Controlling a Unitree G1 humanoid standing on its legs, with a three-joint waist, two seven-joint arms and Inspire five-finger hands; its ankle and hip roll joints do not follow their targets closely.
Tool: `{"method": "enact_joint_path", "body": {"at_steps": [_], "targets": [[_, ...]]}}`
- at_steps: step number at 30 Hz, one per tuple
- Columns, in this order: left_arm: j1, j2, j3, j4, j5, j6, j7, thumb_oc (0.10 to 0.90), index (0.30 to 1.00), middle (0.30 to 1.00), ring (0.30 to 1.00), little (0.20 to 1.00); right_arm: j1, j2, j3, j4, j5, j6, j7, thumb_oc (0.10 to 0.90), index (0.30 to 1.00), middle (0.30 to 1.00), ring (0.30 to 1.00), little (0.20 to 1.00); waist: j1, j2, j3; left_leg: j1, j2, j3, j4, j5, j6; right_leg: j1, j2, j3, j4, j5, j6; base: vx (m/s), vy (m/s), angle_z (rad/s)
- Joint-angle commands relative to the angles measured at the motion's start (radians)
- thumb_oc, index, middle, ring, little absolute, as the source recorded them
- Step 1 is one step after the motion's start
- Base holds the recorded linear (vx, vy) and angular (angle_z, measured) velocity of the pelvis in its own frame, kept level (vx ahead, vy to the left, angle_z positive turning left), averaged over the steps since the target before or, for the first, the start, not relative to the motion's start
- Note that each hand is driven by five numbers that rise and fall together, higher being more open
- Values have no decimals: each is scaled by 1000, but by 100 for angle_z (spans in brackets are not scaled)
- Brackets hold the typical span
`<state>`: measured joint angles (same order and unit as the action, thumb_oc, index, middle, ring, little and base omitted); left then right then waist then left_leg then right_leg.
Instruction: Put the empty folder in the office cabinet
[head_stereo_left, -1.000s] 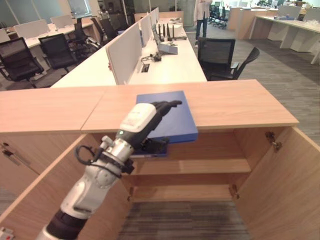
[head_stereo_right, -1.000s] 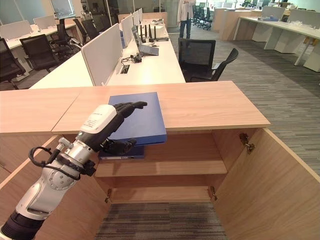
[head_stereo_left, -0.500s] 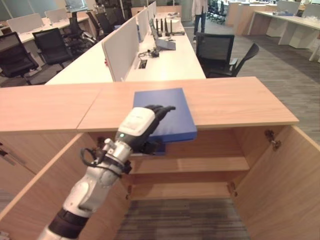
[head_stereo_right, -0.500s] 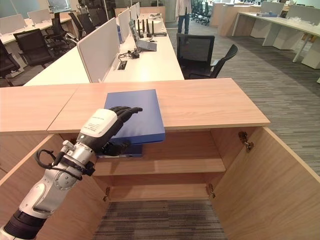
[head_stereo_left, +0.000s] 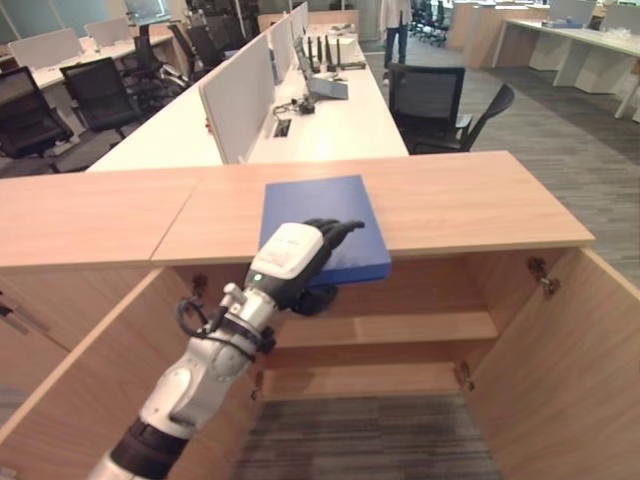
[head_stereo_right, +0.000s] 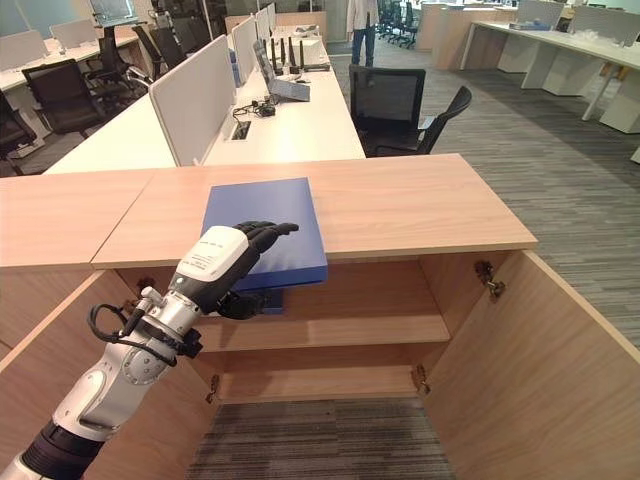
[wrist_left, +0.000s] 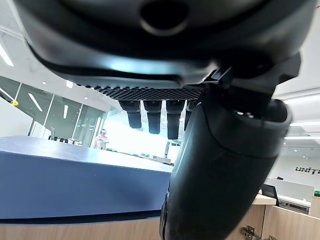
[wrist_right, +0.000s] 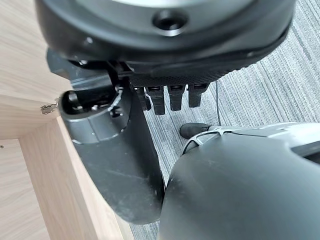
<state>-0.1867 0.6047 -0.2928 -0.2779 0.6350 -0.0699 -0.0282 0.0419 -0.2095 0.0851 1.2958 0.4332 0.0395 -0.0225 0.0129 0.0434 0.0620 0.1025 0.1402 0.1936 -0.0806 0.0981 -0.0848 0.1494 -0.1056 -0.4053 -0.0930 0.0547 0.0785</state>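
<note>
A flat blue folder (head_stereo_left: 320, 215) lies on the wooden top of the office cabinet (head_stereo_left: 470, 200), its near edge jutting out over the open front. My left hand (head_stereo_left: 290, 258) is open around that near edge, with fingers (head_stereo_right: 268, 232) laid across the folder's top and the thumb (head_stereo_right: 243, 304) curled beneath. In the left wrist view the blue folder (wrist_left: 75, 180) runs in between fingers and thumb. My right hand (wrist_right: 170, 95) hangs beside a cabinet door above the carpet, its fingers relaxed and holding nothing.
Both cabinet doors stand open, one at the left (head_stereo_left: 90, 370) and one at the right (head_stereo_left: 560, 360), with another blue folder on the shelf (head_stereo_left: 400, 328) inside. Behind the cabinet are white desks with dividers (head_stereo_left: 240, 100), black office chairs (head_stereo_left: 430, 105) and a person (head_stereo_left: 397, 20) far off.
My left hand has moved down a little at the folder's near edge, still open, thumb tucked under. The folder has stayed in place on the cabinet top. The camera shifted slightly.
</note>
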Motion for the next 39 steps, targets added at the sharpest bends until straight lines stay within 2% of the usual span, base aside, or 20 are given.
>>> {"method": "enact_joint_path", "body": {"at_steps": [1,15,39], "targets": [[-174,3,61,-27,31,-21,108,800,900,900,900,900,-18,8,38,8,-1,-9,-14,800,900,900,900,900,1,-48,8,56,17,-42,-7,-99,-44,1,-32,45,6,9,51,0,0,0],[-261,23,4,63,170,-2,151,800,900,900,900,900,-32,-1,45,13,-4,-11,-30,800,900,900,900,900,-6,-50,5,57,14,-37,-7,-102,-43,-1,-30,49,6,8,52,0,0,0],[-216,10,0,150,235,35,142,800,900,900,900,900,-25,0,43,7,-3,-7,-29,800,900,900,900,900,-11,-54,6,61,19,-27,-7,-100,-43,-2,-27,57,6,7,48,0,-1,0]]}}
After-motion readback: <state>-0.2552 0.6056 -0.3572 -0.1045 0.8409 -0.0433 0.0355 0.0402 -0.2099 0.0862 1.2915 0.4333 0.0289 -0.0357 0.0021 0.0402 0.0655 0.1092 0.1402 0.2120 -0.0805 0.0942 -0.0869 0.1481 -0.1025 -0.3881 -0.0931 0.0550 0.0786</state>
